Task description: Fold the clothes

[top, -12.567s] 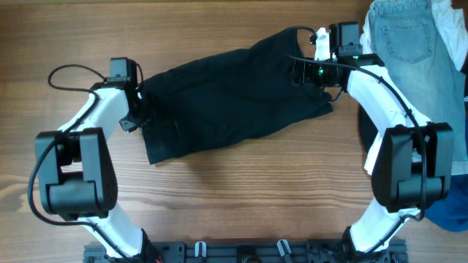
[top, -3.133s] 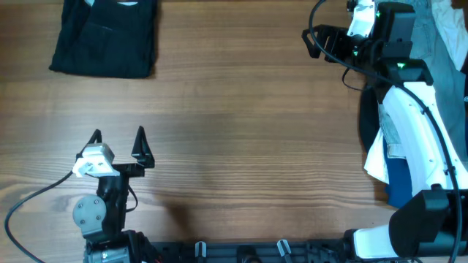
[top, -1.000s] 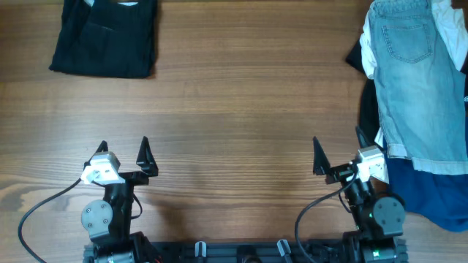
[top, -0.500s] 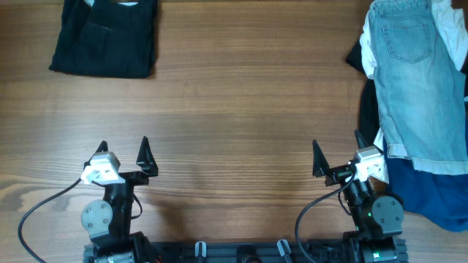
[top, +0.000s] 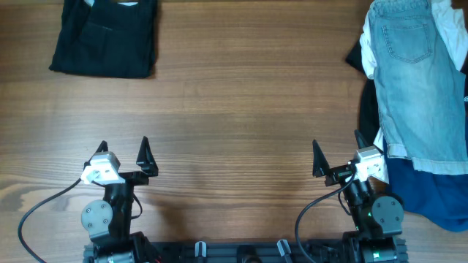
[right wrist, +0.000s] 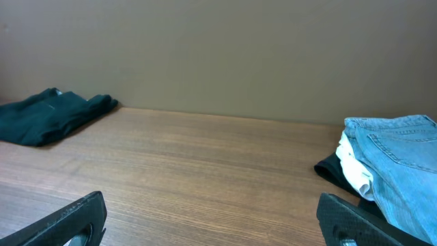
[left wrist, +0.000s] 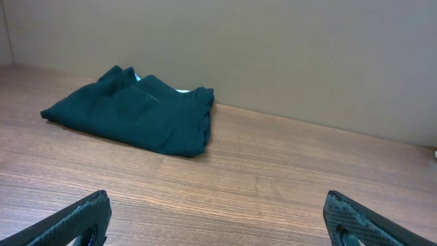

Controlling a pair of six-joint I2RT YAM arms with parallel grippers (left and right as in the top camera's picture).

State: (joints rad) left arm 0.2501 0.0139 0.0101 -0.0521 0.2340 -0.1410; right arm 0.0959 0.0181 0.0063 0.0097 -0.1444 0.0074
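Overhead, a wooden table [top: 234, 102] fills the view, with both robot arms drawn back to its near edge. The left gripper [top: 123, 145] sits at the lower left. Its two black fingers are spread wide apart and point up the table, holding nothing and touching no cloth. The right gripper [top: 336, 145] sits at the lower right in the same pose, jaws wide open and empty. Its outer finger lies just beside the edge of a clothes pile; whether they touch cannot be told.

A folded dark garment [top: 104, 38] lies flat at the far left corner, well apart from both grippers. Along the right edge lies the unfolded pile: light blue jeans [top: 413, 80] on top, a white garment [top: 447, 18] under them, a black garment [top: 365, 120] showing at the pile's left side, and a blue cloth [top: 428, 197] at the near end.

Each wrist camera shows its own fingertips at the bottom corners with only bare wood between them. The left one faces the folded dark garment. The right one sees the jeans at its right and the folded dark garment far off at its left.
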